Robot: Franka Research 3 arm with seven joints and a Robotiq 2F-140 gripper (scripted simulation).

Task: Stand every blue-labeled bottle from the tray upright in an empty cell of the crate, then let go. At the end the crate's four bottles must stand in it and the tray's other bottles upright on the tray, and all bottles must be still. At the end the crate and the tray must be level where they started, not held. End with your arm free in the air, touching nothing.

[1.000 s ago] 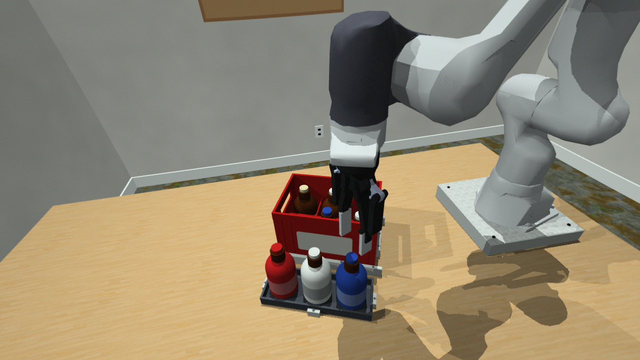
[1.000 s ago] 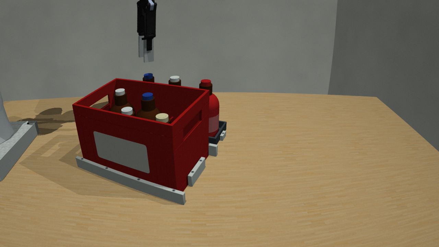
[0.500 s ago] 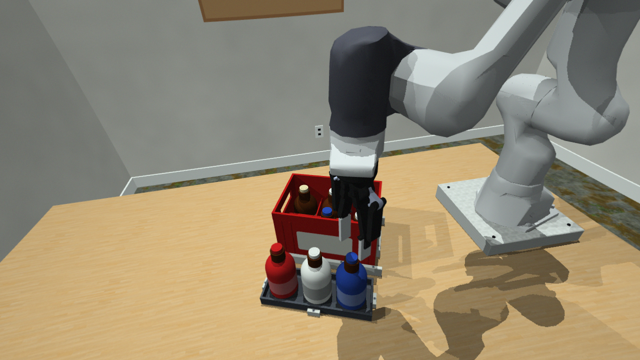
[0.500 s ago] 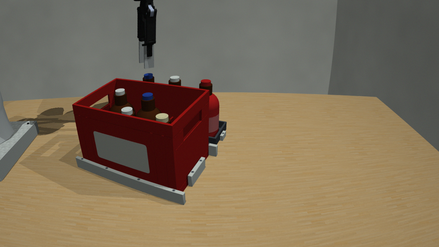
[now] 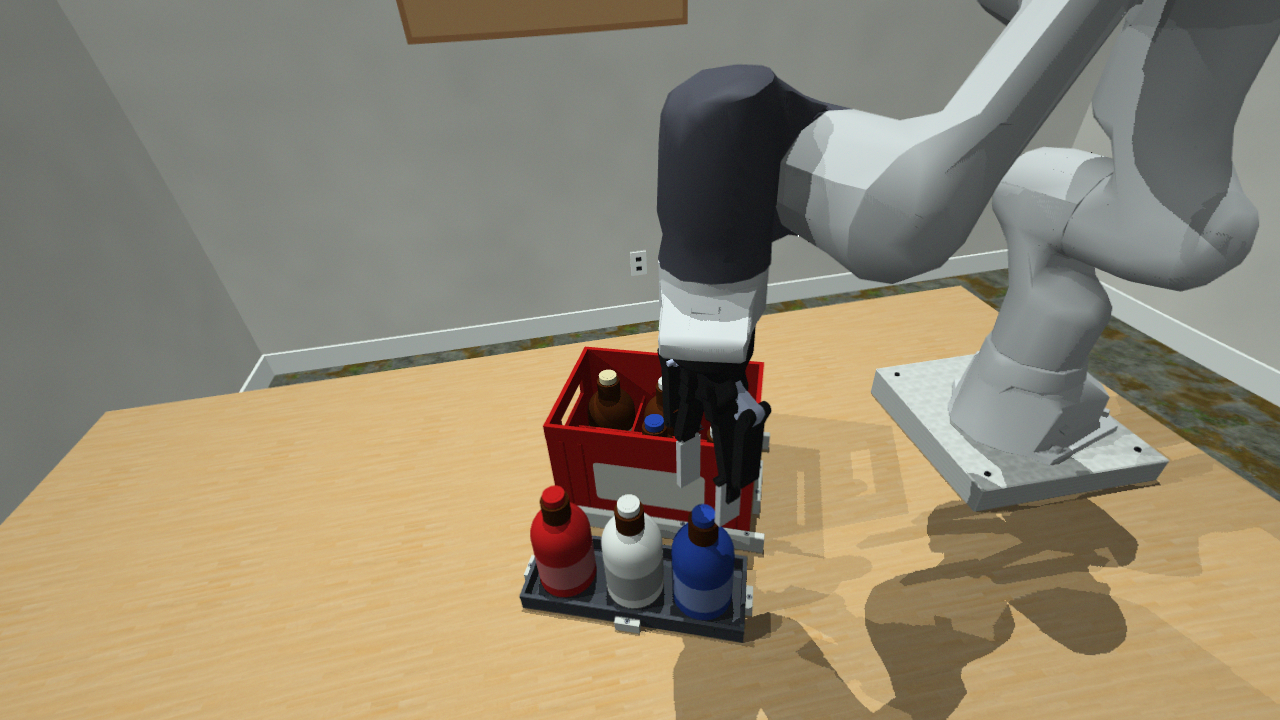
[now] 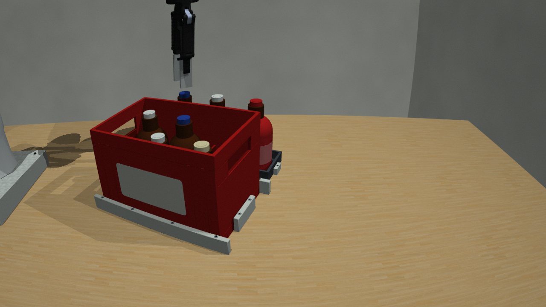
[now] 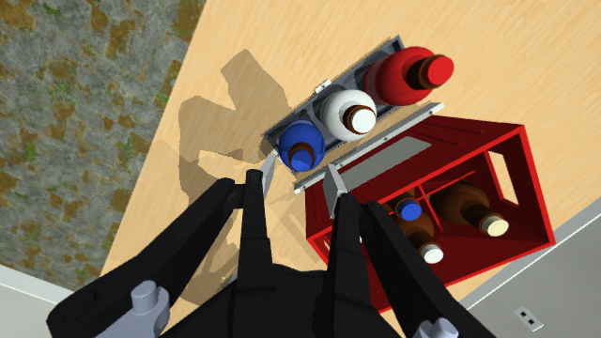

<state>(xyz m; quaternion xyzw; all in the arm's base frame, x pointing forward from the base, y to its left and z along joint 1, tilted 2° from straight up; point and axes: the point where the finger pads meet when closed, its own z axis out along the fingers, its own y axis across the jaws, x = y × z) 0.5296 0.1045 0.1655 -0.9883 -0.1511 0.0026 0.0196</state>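
Observation:
A blue-labeled bottle [image 5: 702, 573] [image 7: 301, 145] stands upright at the right end of the dark tray [image 5: 581, 607] [image 7: 287, 121]; only its blue cap [image 6: 184, 95] shows behind the crate in the exterior view. A white-labeled bottle [image 5: 631, 559] [image 6: 217, 99] [image 7: 349, 115] and a red-labeled bottle [image 5: 561, 546] [image 6: 263, 133] [image 7: 404, 75] stand beside it. The red crate [image 5: 572, 456] [image 6: 206, 183] [image 7: 465, 129] behind the tray holds several upright brown bottles, one with a blue cap [image 6: 183, 120] [image 7: 408, 209]. My gripper [image 5: 707, 488] [image 6: 182, 80] [image 7: 300, 170] hangs just above the blue-labeled bottle's cap, fingers partly open and empty.
Grey rails [image 6: 164, 225] border the crate and the tray on the wooden table. The robot's base plate [image 5: 1011, 447] stands at the right. The table's edge and a stone floor show at the left of the wrist view.

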